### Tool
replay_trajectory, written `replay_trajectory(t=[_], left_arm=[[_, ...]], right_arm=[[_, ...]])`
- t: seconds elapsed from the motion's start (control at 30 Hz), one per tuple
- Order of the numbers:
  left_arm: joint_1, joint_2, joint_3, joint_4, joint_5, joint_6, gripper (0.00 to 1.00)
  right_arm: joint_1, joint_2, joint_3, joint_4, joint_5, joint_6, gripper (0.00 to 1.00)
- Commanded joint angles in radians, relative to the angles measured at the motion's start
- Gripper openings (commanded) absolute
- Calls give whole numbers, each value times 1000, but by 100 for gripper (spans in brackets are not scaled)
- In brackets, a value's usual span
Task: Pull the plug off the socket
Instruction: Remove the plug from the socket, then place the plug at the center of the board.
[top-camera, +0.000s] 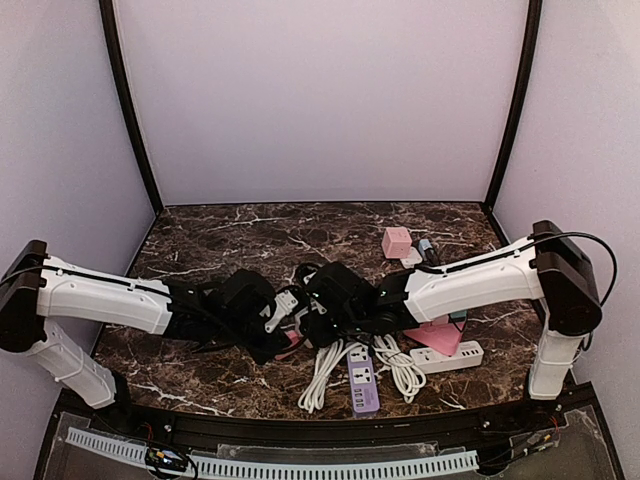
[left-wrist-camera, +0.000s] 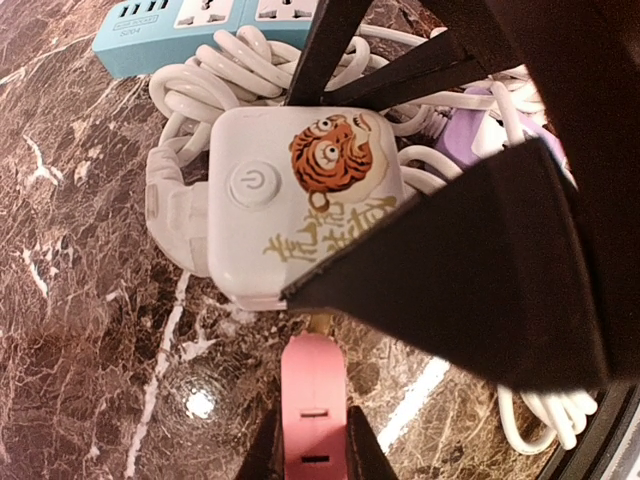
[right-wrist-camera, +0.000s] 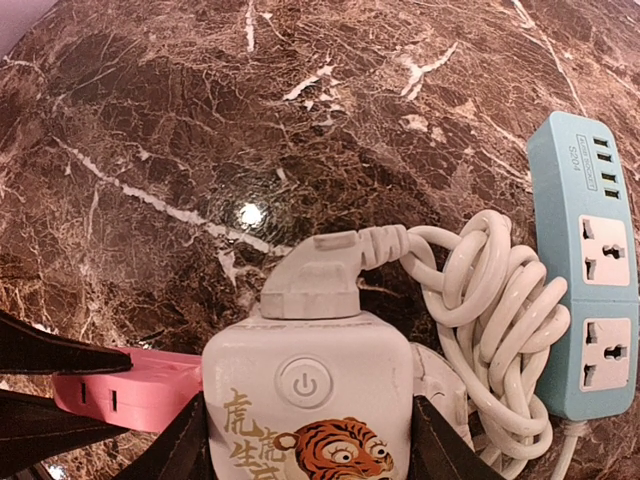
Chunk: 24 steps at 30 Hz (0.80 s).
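A white cube socket (right-wrist-camera: 310, 390) with a tiger print and a power button is held between my right gripper's (right-wrist-camera: 310, 445) fingers, which are shut on its two sides. A pink plug (left-wrist-camera: 315, 400) sits in my left gripper (left-wrist-camera: 315, 445), which is shut on it. The pink plug's tip is just off the socket's (left-wrist-camera: 300, 200) side, with a brass prong (left-wrist-camera: 320, 322) showing in the small gap. A white angled plug (right-wrist-camera: 320, 275) with its cable is seated in another face. In the top view both grippers meet at mid-table by the socket (top-camera: 283, 303).
A blue power strip (right-wrist-camera: 590, 250) lies right of a coiled white cable (right-wrist-camera: 490, 320). In the top view a purple strip (top-camera: 363, 385), a white strip (top-camera: 448, 356), white cable coils (top-camera: 325, 375) and a pink cube (top-camera: 397, 241) lie near the right arm.
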Motion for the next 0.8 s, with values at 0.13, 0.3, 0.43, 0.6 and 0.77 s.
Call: replay_trajectory(t=[0.13,0.3,0.43,0.6,0.77], left_arm=[[10,-29,14,-56,17,9,1],[29,-70,1,-104,-25,-18,1],[85,-161,-37,-111,-14,-65,1],[221,-197,-28,-135,60,-115,1],[375,-119,51,-174,138,-124,1]], right_arm=[[3,-23,13,-60,93,35,0],[-6,-40,2,-72,96,74,0],[-7,-52,-6,-69,91,72,0],[-9,-78,-37,-2,56,36,0],[-4,-109,-63,34,36,10,0]])
